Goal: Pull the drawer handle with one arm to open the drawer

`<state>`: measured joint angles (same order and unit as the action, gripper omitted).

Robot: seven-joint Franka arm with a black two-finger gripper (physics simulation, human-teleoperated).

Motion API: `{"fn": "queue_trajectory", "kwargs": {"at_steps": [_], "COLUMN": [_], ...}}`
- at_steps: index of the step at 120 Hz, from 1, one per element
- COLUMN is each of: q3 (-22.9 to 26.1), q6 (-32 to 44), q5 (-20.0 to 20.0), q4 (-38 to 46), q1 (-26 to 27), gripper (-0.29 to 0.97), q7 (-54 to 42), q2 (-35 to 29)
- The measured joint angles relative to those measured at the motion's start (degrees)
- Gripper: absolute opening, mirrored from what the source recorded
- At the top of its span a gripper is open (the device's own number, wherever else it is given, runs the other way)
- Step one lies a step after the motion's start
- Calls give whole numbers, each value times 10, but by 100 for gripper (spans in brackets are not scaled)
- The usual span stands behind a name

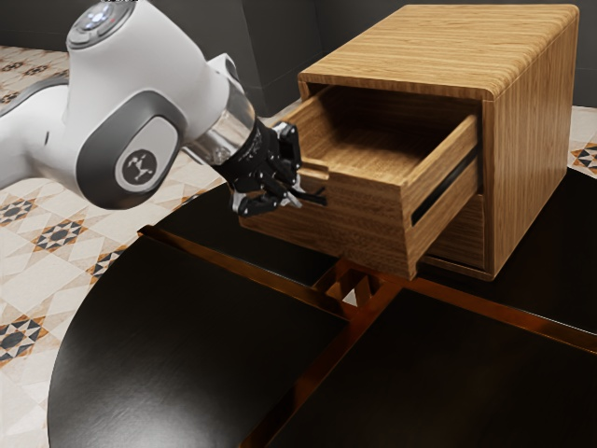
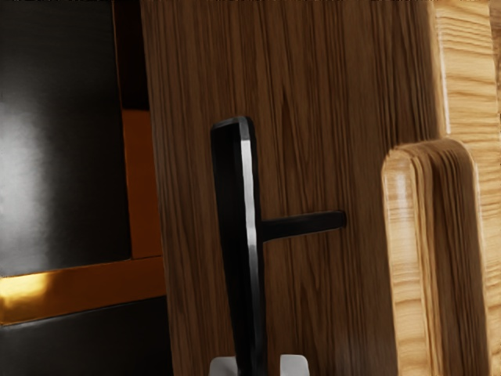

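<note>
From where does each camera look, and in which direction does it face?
Exterior view: beside the arm, above the table, facing the cabinet and its open drawer; shows the white arm and the tool.
Wrist view: on the hand, facing the drawer front close up; shows two pale fingertips flanking the handle.
Shared: the black handle and the drawer front.

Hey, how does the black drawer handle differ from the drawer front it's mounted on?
The handle is glossy black; the drawer front is grained brown wood. The handle is a slim bar; the drawer front a broad panel. The handle stands off the drawer front on a short post. Both belong to the pulled-out drawer.
</note>
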<state>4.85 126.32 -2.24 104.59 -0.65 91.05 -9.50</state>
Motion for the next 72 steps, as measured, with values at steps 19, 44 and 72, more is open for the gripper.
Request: {"fn": "queue_trajectory", "kwargs": {"at_steps": [19,44,72], "q3": [3,6,6], "q6": [2,3,0], "q5": [0,1,0], "q4": [24,46,72], "q1": [-16,-32,-33], "gripper": [-9,-9,-11], "q7": [0,0,0], "q2": [-25,-48,-75]}}
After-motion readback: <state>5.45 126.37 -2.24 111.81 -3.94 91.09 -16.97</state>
